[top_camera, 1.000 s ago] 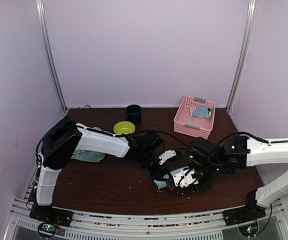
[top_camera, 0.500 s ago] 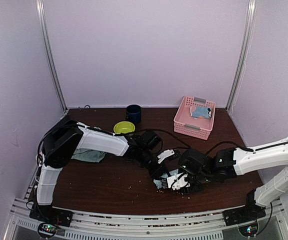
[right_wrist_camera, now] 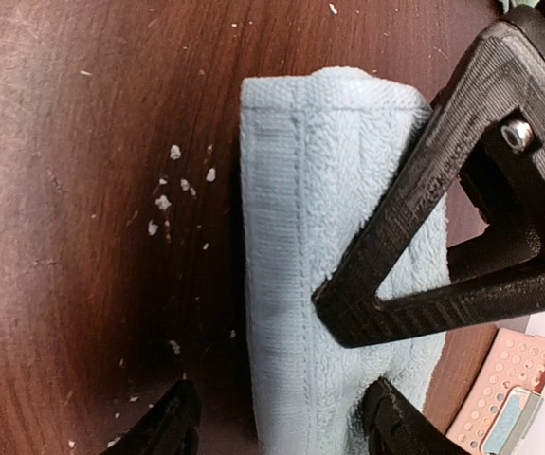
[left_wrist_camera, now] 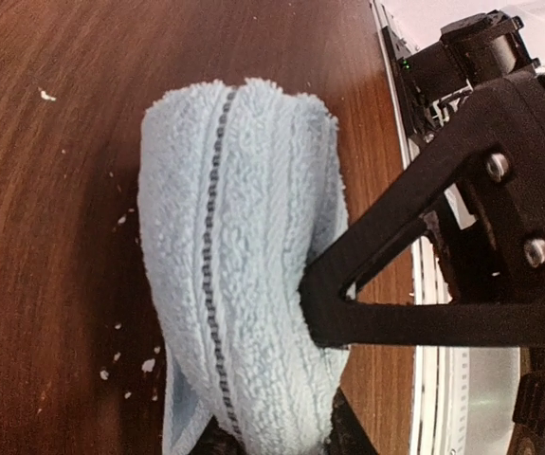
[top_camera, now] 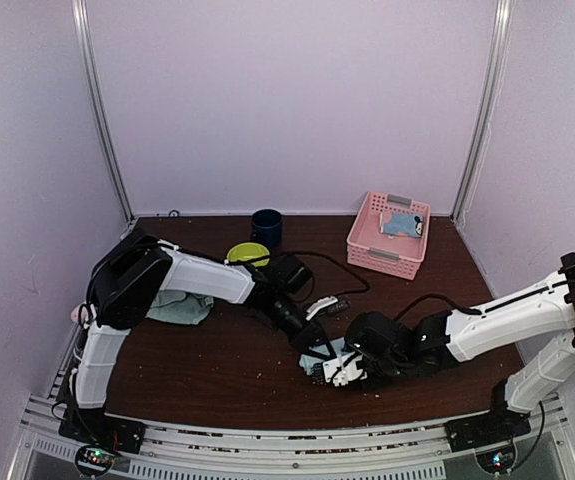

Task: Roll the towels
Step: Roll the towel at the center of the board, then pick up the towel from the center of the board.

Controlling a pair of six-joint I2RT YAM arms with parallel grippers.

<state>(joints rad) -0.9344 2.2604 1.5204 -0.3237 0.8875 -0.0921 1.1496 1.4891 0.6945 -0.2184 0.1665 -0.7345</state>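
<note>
Out in the middle of the dark wooden worktop [top_camera: 207,375], toward the near edge, both arms meet over the pale blue towel [left_wrist_camera: 234,246]. It lies there as a thick roll, its stitched band running along its length, with white crumbs [right_wrist_camera: 163,202] scattered on the wood alongside.

The left arm [top_camera: 207,282] stretches in from the left side, and its jaws are clenched on one end of the roll. In the left wrist view the two dark fingertips [left_wrist_camera: 217,442] press in from either side of the terry.

The right arm [top_camera: 497,318] reaches low across from the right, and its jaws stand released around the same roll. In the right wrist view one fingertip [right_wrist_camera: 172,425] stands clear of the cloth with bare wood between, while the other sits at the towel's far edge. Each wrist camera also catches the other arm's black triangular finger [left_wrist_camera: 424,324] lying against the side of the roll.

Well away from all this, a mint green towel [top_camera: 179,308] lies crumpled near the left edge, partly under the left arm. At the rear right a pink lattice basket [top_camera: 375,252] holds a bluish towel [top_camera: 401,224]. A lime-green bowl [top_camera: 248,255] and a dark blue mug [top_camera: 266,228] stand close together at the back, the mug just behind the bowl.
</note>
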